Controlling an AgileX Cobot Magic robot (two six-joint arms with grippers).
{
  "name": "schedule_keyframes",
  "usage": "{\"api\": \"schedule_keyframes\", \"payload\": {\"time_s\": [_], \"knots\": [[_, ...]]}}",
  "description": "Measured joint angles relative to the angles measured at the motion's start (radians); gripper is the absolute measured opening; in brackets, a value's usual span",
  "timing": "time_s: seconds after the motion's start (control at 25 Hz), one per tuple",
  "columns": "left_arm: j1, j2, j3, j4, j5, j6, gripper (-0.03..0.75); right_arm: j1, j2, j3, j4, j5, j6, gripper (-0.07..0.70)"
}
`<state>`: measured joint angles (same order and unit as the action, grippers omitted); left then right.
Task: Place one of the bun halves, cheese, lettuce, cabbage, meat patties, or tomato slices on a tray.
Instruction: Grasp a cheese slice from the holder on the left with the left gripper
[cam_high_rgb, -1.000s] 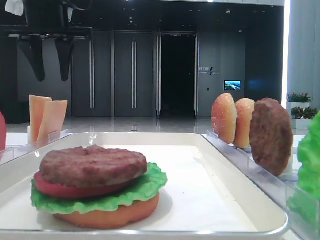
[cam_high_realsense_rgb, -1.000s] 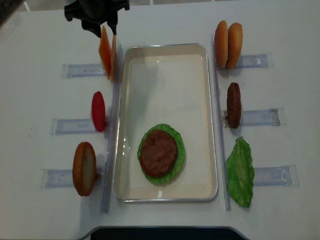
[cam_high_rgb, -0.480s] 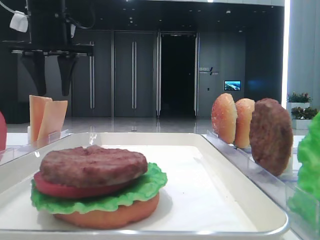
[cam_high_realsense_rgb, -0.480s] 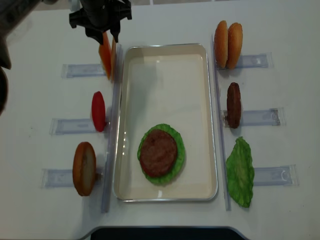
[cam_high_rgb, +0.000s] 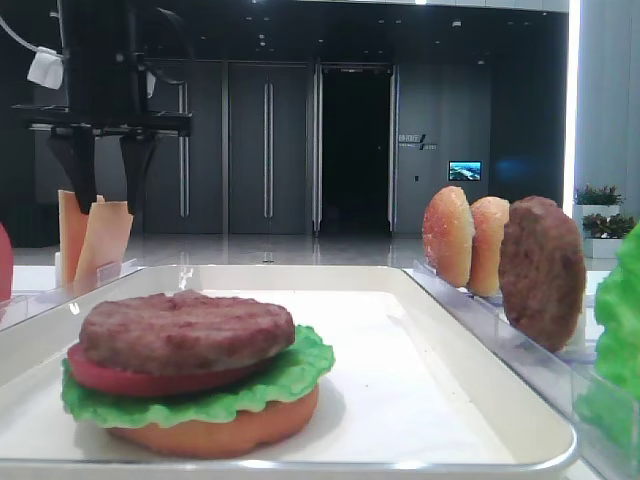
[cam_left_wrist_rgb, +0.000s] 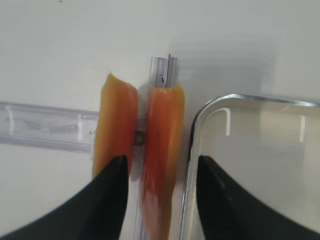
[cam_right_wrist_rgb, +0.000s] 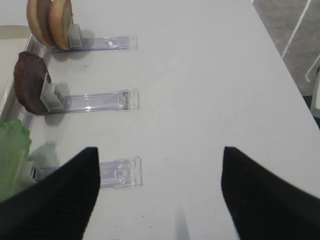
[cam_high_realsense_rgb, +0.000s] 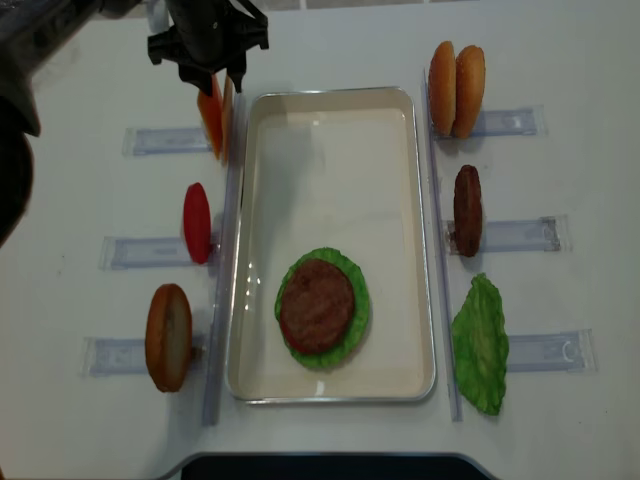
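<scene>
Left wrist view: we record the left claw (cam_left_wrist_rgb: 159, 200) open and empty, its jaws straddling the inner cheese (cam_left_wrist_rgb: 161, 150) slice, which stands on edge in its rack just outside the tray (cam_left_wrist_rgb: 190, 165) corner, long axis running between the jaws.

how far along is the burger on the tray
Done: on the tray sits a stack of bun half, lettuce, tomato slice and meat patty. In hand: the left claw is open, straddling the cheese slice nearer the tray in its rack, not yet gripping. Left: grip that slice, carry it over and lay it on the tray.
</scene>
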<state>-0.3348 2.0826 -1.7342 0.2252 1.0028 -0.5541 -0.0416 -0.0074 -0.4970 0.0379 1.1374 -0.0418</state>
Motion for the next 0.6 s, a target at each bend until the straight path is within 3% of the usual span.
{"api": "schedule_keyframes", "payload": {"time_s": [0.4, 0.6], "knots": [[0.0, 0.021, 0.0, 0.003, 0.002, -0.001, 0.34, 0.0, 0.0, 0.0, 0.0, 0.0, 0.0, 0.515], [0.0, 0.021, 0.0, 0.024, 0.01, -0.001, 0.265, 0.0, 0.0, 0.0, 0.0, 0.0, 0.0, 0.515]]}}
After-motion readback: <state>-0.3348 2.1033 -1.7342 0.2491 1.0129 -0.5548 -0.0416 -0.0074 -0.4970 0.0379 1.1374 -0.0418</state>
